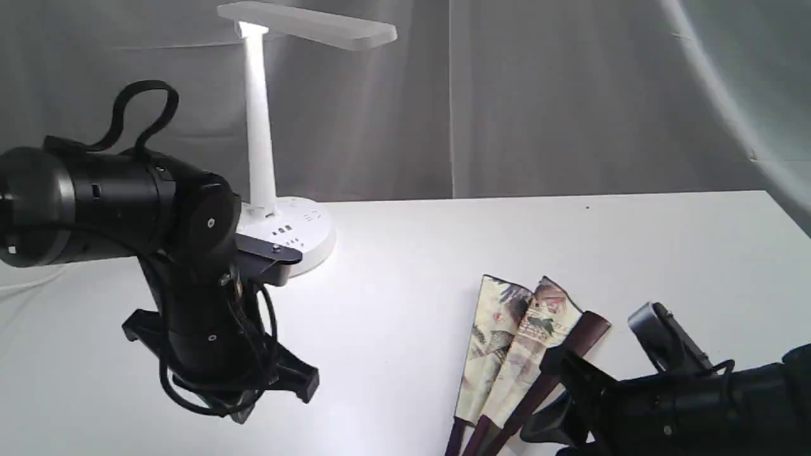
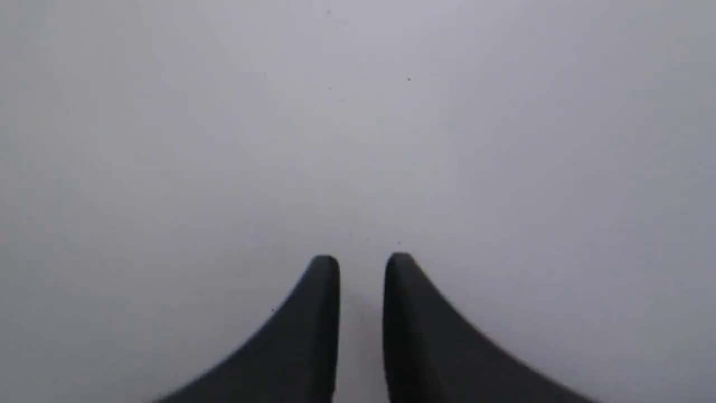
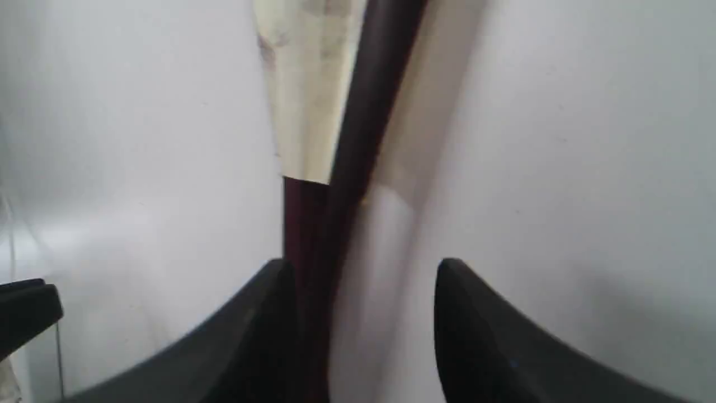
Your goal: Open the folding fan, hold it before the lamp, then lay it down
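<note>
Cream pleated folding fan (image 1: 514, 339) w/ maroon ribs is laid part-spread, straddled by unclenched right gripper (image 3: 363, 267); left gripper (image 2: 362, 258) is seen barely parted, empty.

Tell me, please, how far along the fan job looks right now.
Done: little; the folding fan lies on the table, only a few pleats spread. In hand: the right gripper has its jaws open astride the maroon guard. Remaining: apparently spreading it fully, holding it before the lamp, laying it down.
</note>
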Tool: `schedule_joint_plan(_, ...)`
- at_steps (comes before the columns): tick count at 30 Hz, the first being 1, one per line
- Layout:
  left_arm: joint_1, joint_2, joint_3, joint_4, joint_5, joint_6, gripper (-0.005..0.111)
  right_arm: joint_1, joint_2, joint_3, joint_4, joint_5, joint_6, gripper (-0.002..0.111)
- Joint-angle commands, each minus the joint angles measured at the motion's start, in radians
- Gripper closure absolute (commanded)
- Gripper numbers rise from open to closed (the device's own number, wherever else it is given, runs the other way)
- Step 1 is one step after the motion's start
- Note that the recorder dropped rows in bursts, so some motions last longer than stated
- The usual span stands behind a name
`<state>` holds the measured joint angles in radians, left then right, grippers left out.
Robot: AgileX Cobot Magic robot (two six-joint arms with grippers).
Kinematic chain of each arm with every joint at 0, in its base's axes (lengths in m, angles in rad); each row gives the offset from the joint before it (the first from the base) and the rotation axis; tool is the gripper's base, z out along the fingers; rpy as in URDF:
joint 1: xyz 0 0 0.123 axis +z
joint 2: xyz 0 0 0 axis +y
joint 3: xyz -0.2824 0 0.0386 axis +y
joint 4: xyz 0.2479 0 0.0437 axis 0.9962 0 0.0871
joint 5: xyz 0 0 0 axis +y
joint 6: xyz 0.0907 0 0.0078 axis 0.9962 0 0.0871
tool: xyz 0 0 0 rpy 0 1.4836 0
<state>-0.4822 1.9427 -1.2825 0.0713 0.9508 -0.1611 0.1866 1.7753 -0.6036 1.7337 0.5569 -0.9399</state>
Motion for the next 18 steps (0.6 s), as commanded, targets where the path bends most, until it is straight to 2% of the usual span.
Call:
schedule_joint_plan(1,0.031,-0.011,0.008,-0.071,-0.021,0.013,0.095,0.002,0.04,-0.028,0.011,0.028,-0.028,0.068)
schedule_joint_plan(6,0.064,-0.011,0.008,-0.099,-0.026,0.013,0.095,0.002,0.09,-0.114,0.011,0.065,-0.028,0.066)
schedule_joint_plan(11,0.064,-0.011,0.008,-0.096,-0.01,0.039,0.095,0.002,0.131,-0.153,0.011,0.059,-0.023,0.053)
schedule_joint_plan(18,0.064,-0.011,0.008,-0.087,-0.012,0.043,0.095,0.002,0.173,-0.154,0.011,0.047,-0.004,0.052)
